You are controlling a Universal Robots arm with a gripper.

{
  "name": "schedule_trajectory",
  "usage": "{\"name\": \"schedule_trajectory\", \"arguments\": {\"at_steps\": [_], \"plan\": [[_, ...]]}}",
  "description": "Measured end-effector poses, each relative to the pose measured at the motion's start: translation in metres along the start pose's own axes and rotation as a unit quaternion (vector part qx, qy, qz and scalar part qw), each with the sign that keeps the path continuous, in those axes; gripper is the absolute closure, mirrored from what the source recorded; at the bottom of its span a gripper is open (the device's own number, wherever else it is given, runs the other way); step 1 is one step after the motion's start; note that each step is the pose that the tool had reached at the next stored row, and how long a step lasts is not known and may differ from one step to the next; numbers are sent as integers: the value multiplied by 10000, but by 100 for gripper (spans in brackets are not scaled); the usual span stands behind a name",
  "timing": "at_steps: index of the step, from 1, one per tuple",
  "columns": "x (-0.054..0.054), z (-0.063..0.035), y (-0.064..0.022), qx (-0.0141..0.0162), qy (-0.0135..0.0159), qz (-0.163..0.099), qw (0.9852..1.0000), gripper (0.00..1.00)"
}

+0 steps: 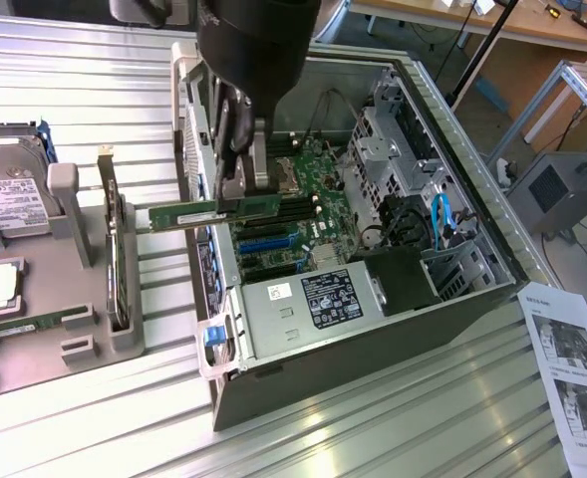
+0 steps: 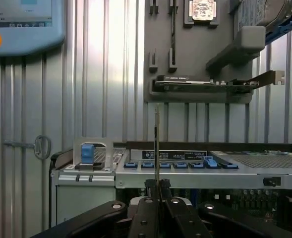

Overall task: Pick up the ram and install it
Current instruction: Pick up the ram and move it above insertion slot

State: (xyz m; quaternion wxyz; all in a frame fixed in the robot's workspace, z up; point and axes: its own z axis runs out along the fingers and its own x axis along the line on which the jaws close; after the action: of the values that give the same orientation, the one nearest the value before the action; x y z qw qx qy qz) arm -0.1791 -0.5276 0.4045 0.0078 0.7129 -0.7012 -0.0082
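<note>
My pincer [image 1: 235, 197], clamped on the ram [image 1: 188, 214], holds it above the open computer case [image 1: 373, 344]; seating it well, I judge, means lining it level over the motherboard's black memory slots [image 1: 295, 207].

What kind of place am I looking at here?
Probably a robotics lab or test workshop: a gripper holds a ram above an open computer case on a ribbed metal table, with a grey parts tray carrying a hard drive beside it.
</note>
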Motion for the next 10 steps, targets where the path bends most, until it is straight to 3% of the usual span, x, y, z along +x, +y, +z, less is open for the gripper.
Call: {"name": "schedule_trajectory", "arguments": {"at_steps": [2,10], "plan": [[2,-2,-97,-4,-1,-1,10000,88],[15,-14,-631,-32,-1,0,10000,88]]}}
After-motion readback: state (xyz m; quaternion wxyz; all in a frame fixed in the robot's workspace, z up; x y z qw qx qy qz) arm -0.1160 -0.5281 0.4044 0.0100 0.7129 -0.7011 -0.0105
